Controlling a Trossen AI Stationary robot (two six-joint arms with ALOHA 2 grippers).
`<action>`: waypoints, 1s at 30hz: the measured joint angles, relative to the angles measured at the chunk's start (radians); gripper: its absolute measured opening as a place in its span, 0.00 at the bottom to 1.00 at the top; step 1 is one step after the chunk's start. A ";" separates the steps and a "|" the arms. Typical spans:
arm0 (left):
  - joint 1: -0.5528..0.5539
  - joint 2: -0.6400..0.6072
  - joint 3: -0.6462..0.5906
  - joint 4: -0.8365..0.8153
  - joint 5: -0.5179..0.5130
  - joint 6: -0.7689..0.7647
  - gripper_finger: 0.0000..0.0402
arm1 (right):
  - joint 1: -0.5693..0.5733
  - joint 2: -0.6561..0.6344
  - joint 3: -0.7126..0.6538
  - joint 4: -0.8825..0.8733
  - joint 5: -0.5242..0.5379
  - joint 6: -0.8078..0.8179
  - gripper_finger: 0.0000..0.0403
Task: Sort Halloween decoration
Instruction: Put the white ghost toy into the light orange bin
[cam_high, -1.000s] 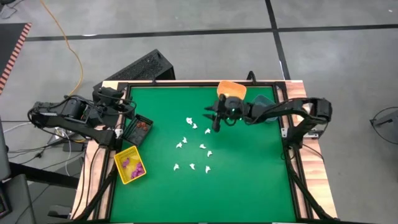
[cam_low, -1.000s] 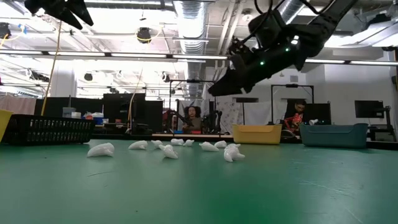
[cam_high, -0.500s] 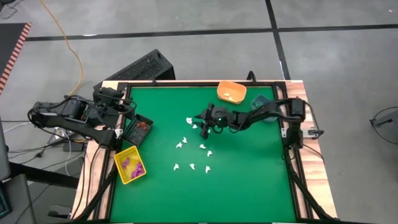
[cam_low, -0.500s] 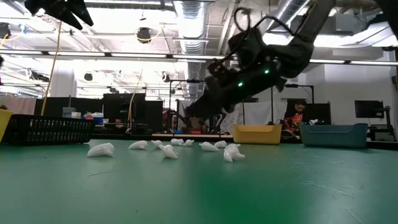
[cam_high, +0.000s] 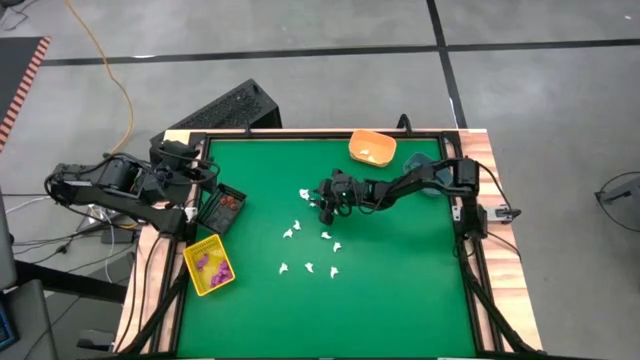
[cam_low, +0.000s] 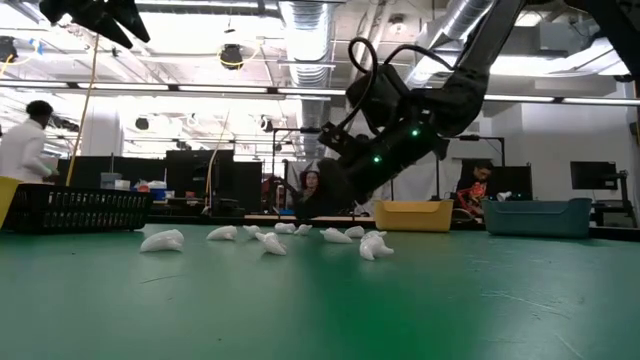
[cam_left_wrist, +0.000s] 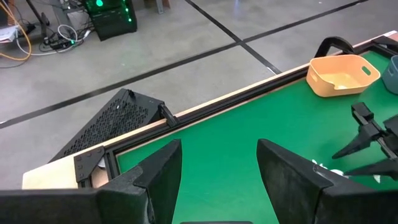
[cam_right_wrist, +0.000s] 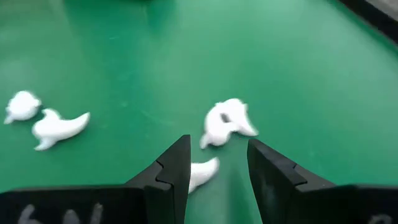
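The little white ghost-shaped trinkets (cam_high: 309, 236) lie loose in a scatter on the middle of my green felt table (cam_high: 400, 290). There are about ten of them. One small white ghost (cam_right_wrist: 225, 121) sits just past my right gripper (cam_right_wrist: 214, 163), and another peeks out between its two dark fingers, close to the tips.

My right gripper (cam_high: 325, 205) is low over the far end of the scatter. Its fingers are apart with nothing in them. I think I am in the reaching step, about to pick one white ghost.

Next I would go down until the fingertips touch the felt on both sides of that ghost, then squeeze gently and lift.

The rectangular orange plastic bin (cam_high: 372, 148) waits at the far edge, to the right of the ghosts. It looks like the place for white ones.

My left gripper (cam_left_wrist: 217, 180) waits at the left edge, fingers wide, holding nothing. Under it are the black mesh bin with reddish bits (cam_high: 224, 207) and the yellow bin with purple bits (cam_high: 208, 265).
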 joint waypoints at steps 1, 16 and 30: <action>0.000 0.000 0.000 0.000 0.000 0.000 0.50 | -0.001 0.000 0.000 0.003 -0.001 -0.004 0.39; 0.000 0.000 0.000 -0.001 -0.005 -0.001 0.50 | 0.025 0.076 0.006 0.039 0.008 0.059 0.39; 0.000 0.000 0.000 -0.001 -0.005 0.000 0.50 | 0.025 0.074 0.008 -0.047 0.016 0.055 0.25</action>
